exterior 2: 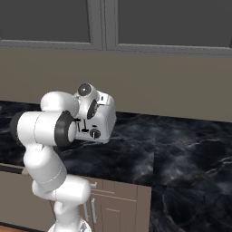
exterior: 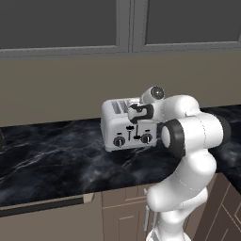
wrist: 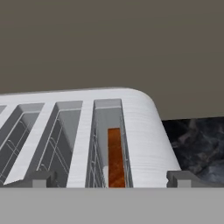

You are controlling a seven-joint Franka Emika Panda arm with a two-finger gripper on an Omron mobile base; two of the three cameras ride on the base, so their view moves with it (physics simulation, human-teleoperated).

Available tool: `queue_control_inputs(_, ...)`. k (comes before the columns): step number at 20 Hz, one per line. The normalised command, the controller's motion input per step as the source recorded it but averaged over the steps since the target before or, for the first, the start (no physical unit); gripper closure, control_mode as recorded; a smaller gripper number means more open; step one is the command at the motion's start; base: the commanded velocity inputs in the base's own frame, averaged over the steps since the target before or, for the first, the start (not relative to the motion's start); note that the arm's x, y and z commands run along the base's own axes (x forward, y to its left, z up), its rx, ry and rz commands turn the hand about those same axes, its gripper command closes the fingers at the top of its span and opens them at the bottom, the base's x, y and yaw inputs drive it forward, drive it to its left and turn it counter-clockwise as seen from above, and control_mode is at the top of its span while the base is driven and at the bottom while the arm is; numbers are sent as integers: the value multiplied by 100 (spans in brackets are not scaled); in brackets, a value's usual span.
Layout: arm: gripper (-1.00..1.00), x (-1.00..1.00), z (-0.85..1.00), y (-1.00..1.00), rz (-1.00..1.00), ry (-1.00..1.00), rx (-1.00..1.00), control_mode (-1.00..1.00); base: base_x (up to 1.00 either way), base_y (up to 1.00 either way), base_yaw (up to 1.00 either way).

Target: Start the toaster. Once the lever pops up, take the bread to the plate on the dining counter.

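Note:
The silver-white toaster (exterior: 117, 124) stands on the black marble worktop, with two black knobs and two slide levers on its front. My gripper (exterior: 134, 113) hovers just over the toaster's front top edge, above the levers. In the hand view the gripper (wrist: 112, 179) is open, its two fingertips (wrist: 41, 179) wide apart on either side of the rightmost slot. The bread (wrist: 116, 157) sits deep in that slot as a narrow orange-brown strip. The toaster (exterior 2: 97, 120) is partly hidden behind my arm in the right base view. The plate and the dining counter are out of view.
The black marble worktop (exterior: 52, 155) runs left and right over tan cabinets (exterior 2: 118, 199). A beige wall rises behind the toaster, with grey upper cabinets (exterior: 61, 23) overhead. My own arm's elbow (exterior: 188, 132) stands close in front of the toaster's right side.

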Motion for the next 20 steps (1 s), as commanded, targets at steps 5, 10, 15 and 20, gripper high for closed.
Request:
queue_control_inputs(5,-100,0,-12,0,0,0,-1,-100,0,0,0)
queue_control_inputs(10,-100,0,-4,0,0,0,0,-100,0,0,0)
queue_control_inputs(15,-100,0,0,0,0,0,0,-100,0,0,0)
queue_control_inputs(20,-100,0,0,0,0,0,0,-100,0,0,0)
